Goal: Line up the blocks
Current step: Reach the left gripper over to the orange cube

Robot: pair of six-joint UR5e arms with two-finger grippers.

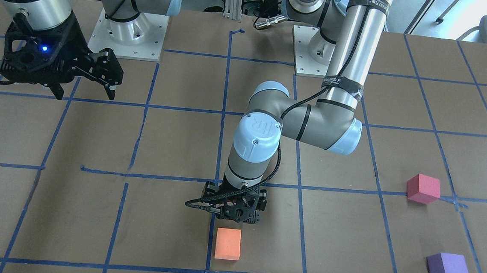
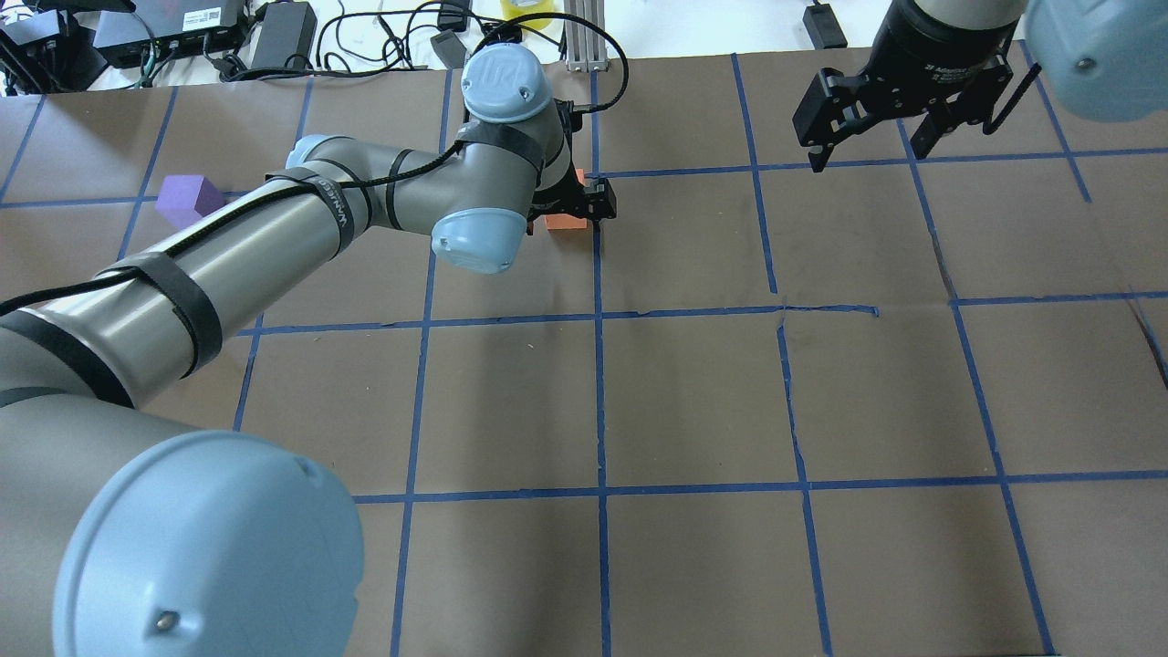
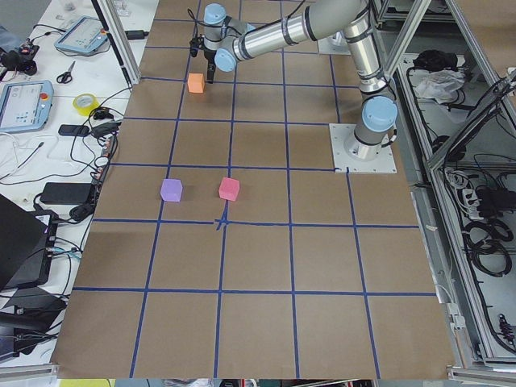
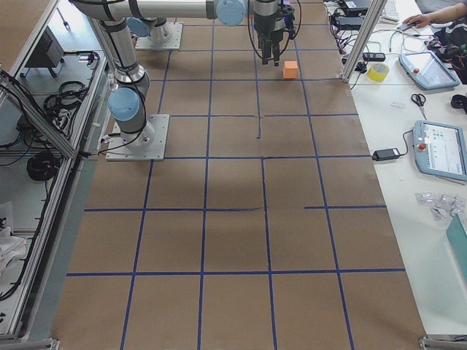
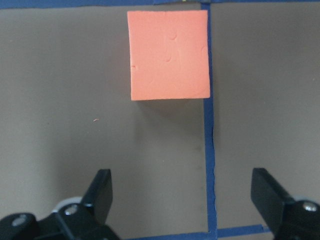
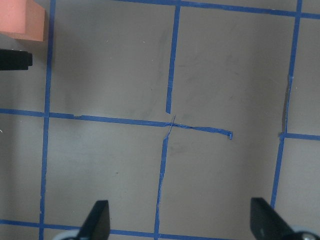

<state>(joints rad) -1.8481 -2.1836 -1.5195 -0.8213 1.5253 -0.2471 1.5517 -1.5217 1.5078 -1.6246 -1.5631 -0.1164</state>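
The orange block (image 1: 228, 243) lies on the brown gridded table beside a blue tape line, and fills the top of the left wrist view (image 5: 169, 55). My left gripper (image 5: 182, 195) is open and empty, hovering over the table just on the robot's side of it (image 1: 238, 211). The pinkish-red block (image 1: 423, 189) and the purple block (image 1: 447, 267) sit close together far out on my left. In the overhead view the purple block (image 2: 189, 200) shows and the pinkish-red one is hidden behind my left arm. My right gripper (image 2: 867, 155) is open and empty, held high over the table (image 6: 182, 225).
The two arm base plates (image 1: 128, 32) stand at the robot's edge of the table. A side bench past the far edge holds cables and power supplies (image 2: 210, 27), tablets (image 3: 24, 101) and a tape roll (image 3: 85, 103). Blue tape lines (image 2: 600, 401) mark the grid.
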